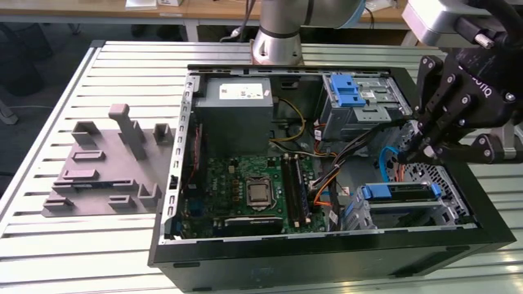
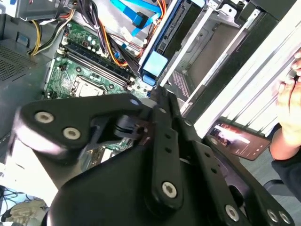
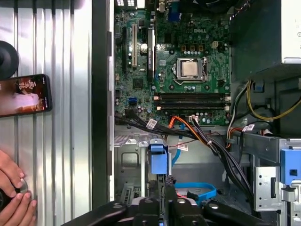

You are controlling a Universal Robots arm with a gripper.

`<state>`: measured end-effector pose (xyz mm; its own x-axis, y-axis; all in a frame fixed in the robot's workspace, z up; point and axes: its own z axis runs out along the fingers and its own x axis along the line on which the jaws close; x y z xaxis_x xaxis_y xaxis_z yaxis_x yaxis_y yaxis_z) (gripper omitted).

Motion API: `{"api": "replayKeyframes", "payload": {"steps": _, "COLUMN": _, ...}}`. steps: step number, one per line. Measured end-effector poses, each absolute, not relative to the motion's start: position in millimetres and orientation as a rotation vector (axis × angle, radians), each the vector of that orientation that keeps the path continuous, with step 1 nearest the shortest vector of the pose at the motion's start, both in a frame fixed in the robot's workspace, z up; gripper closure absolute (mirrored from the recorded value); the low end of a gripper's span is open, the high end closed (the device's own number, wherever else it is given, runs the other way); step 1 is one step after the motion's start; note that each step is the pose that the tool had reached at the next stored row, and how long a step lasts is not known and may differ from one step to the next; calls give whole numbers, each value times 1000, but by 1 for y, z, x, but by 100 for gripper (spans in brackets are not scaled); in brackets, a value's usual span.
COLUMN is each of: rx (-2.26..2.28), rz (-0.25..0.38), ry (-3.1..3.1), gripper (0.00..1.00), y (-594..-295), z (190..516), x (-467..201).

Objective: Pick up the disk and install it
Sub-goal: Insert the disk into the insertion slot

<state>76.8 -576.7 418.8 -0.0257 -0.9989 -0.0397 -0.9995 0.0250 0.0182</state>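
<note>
Found the disk seated edge-up inside the computer case, in its corner bay. Held the gripper just above, clenched on nothing. Judged it stiff, fairly heavy, shock-sensitive; best taken by the blue frame's edges.

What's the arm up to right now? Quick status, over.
Gripper hovering over the open case's drive bay. Disk in its blue carrier sits slotted in the bay. Cables run close beside it.
</note>
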Motion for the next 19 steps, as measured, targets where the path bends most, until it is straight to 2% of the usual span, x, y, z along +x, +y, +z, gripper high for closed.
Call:
{"api": "replayKeyframes", "payload": {"steps": 2, "rx": -2182, "rz": 64, "ry": 2238, "gripper": 87, "y": -577, "z": 418, "x": 77}}
{"api": "replayKeyframes", "payload": {"steps": 3, "rx": -2182, "rz": 64, "ry": 2238, "gripper": 89, "y": -577, "z": 417, "x": 77}}
{"api": "replayKeyframes", "payload": {"steps": 19, "rx": -2182, "rz": 64, "ry": 2238, "gripper": 89, "y": -577, "z": 412, "x": 77}}
